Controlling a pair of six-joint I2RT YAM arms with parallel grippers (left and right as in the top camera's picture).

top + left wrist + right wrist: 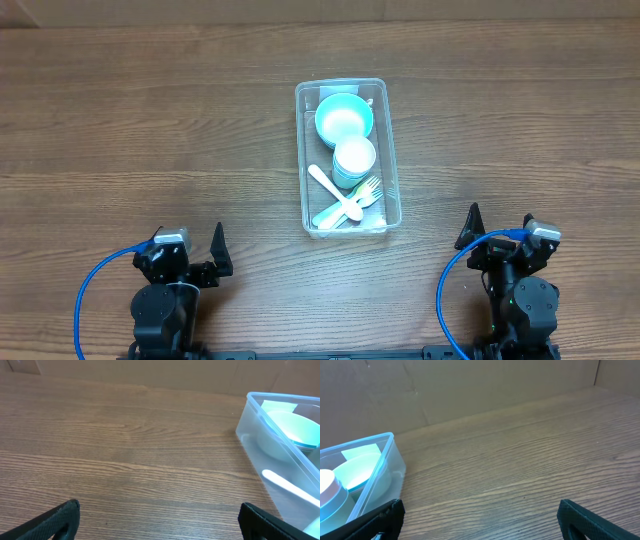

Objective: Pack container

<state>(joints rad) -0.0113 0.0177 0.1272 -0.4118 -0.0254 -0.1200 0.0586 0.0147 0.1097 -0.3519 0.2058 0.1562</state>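
The clear plastic container (390,160) stands at the table's middle. Inside are a light blue bowl (344,117) at the far end, a white cup-like bowl (354,157) in the middle, and a white spoon (334,192) and a pale green fork (368,190) at the near end. The container also shows in the left wrist view (250,425) and the right wrist view (387,455). My left gripper (160,522) is open and empty at the near left, far from the container. My right gripper (480,520) is open and empty at the near right.
The wooden table (150,130) stretches around the container. A brown cardboard wall (470,385) stands behind the table. Blue cables (85,300) loop by each arm base.
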